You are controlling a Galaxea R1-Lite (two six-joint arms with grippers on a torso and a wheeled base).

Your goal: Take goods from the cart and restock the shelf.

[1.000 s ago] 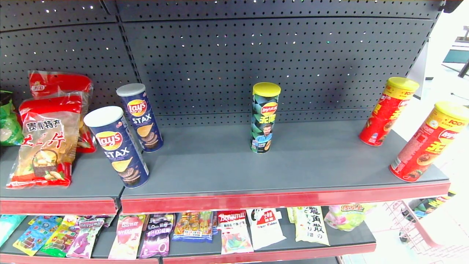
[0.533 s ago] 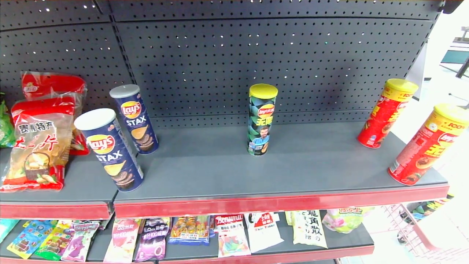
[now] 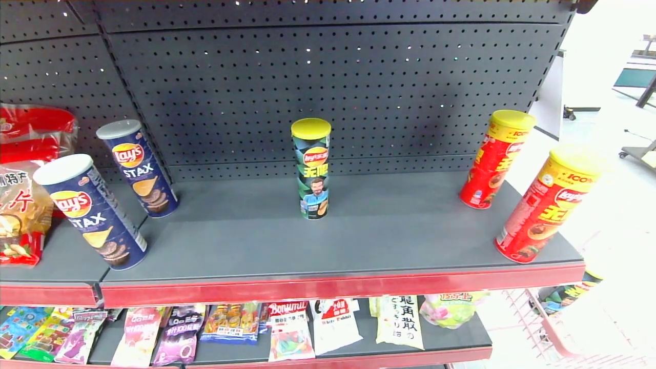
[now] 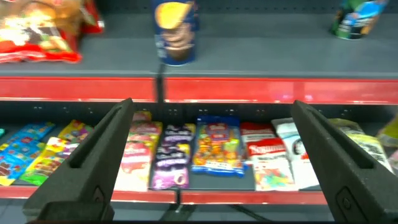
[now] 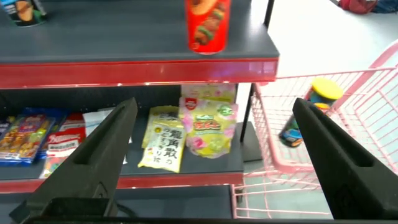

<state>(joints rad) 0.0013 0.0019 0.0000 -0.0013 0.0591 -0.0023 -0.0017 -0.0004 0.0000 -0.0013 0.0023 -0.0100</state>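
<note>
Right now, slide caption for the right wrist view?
Open right pincer faces the shelf end; a yellow-lidded can sits in the pink cart beside it.

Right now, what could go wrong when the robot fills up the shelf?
1. The front red can stands close to the front right corner of the shelf; a bump might tip it off toward the pink cart.
2. The yellow-lidded can sits inside the cart's wire walls, so the right gripper might snag them.

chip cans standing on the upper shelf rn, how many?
5. Left: front blue can, rear blue can behind it. Middle: green can. Right end: rear red can, front red can by the edge. The snack bags at far left may hide more.
</note>
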